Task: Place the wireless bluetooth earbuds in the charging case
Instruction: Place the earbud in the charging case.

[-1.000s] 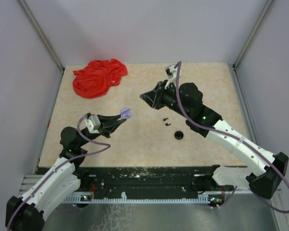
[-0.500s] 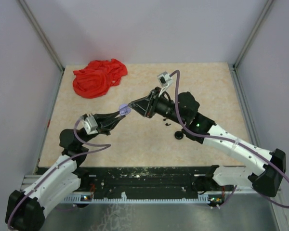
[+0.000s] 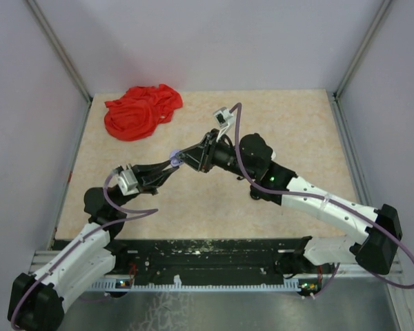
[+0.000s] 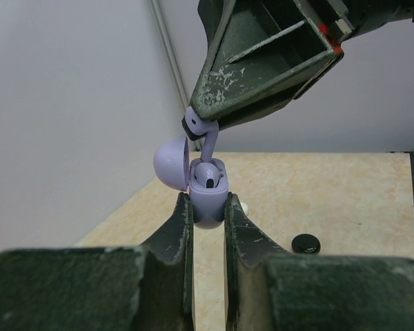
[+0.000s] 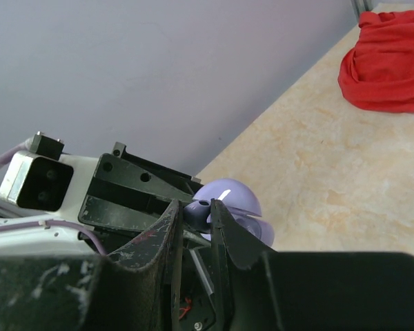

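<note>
Left arm stretches forward above the table (image 3: 297,131), left gripper (image 3: 168,164) clamped on the open lavender charging case (image 4: 207,196). Right gripper (image 4: 208,117) points sideways, pinching a lavender earbud (image 4: 209,141) at the case's mouth. Red cloth (image 3: 141,110) lies beyond.

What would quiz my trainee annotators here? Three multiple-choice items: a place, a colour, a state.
1. Where does the red cloth lie? A) far left corner of the table B) near right corner C) its centre
2. What colour is the charging case? A) black B) lavender C) white
3. How is the case's lid? A) shut B) open C) missing
Answers: A, bunched there in the top view; B, the left gripper clamps it, plainly lavender; B, swung back while the right gripper holds an earbud above.
</note>
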{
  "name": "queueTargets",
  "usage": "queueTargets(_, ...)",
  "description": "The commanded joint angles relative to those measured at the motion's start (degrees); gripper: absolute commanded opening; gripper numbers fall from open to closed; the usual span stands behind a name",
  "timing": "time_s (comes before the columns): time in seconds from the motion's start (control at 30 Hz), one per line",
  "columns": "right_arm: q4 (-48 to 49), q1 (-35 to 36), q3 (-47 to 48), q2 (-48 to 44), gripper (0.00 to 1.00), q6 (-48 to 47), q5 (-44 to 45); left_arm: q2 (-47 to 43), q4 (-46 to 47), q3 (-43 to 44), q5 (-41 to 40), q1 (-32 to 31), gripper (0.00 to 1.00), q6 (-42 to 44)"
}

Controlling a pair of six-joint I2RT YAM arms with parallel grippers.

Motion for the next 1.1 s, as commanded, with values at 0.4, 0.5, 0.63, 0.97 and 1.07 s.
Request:
queueTargets(0.4,-1.0,1.7,0.3,0.1,0.12,1.7,4.7,-1.4,3.0,-0.9,-0.6,0.4,0.01,-1.2)
queueTargets(0.5,-1.5,2.0,0.2,0.0,0.12,2.2,4.9,-1.7,2.7,-1.0,-1.1,0.4,0.01,-1.2)
queueTargets(0.63,-1.1,2.4,-0.1,0.5,0.12,2.5,5.2,-1.6,2.8,-0.9,-0.9,0.4,0.01,-1.5)
queueTargets(0.97,-5.7,2.9,0.0,1.2,0.18,7.6,13.5,-1.7,3.1,-1.2,-1.0,0.4,0.01,-1.9)
queueTargets(1.07,-6.6,3.0,-0.2,1.2,0.18,9.5,15.5,-1.7,3.3,-1.2,-1.5,0.4,0.01,-2.2)
